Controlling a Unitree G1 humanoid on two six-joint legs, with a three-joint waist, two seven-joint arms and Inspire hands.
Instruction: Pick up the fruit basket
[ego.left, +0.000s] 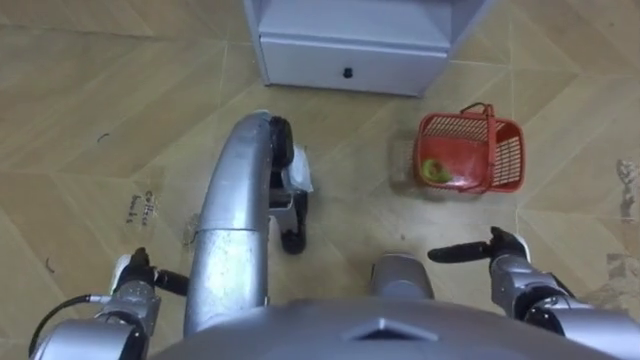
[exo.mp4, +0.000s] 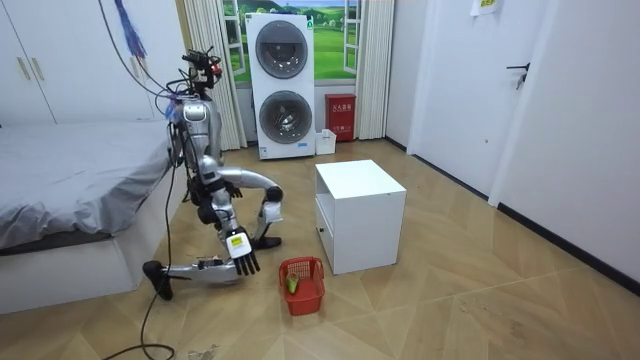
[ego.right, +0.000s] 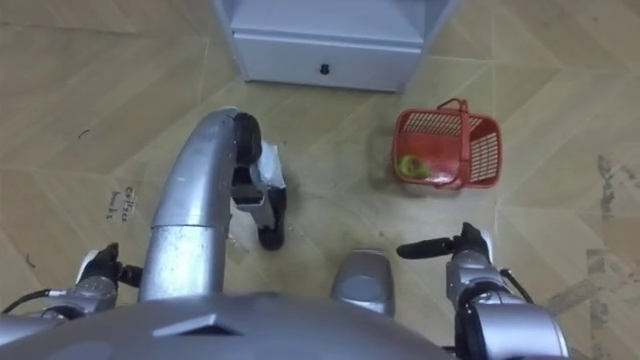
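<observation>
You have the fruit basket (ego.left: 505, 160) on the floor (ego.left: 80, 120) just before the drawer cabinet's (ego.left: 300, 58) right corner, a fruit (ego.left: 434, 171) inside it.

Red mesh fruit basket (ego.left: 470, 151) upright on floor, holding green fruit (ego.left: 434, 170).

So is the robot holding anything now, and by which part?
Nothing is held. The basket stands on the floor, its handle free; the right hand is open, apart from it, and the left hand is empty at lower left.

Bare floor (ego.left: 455, 215) between right hand (ego.left: 503, 252) and basket (ego.left: 468, 150); cabinet (ego.left: 350, 45) near, beyond basket.
</observation>
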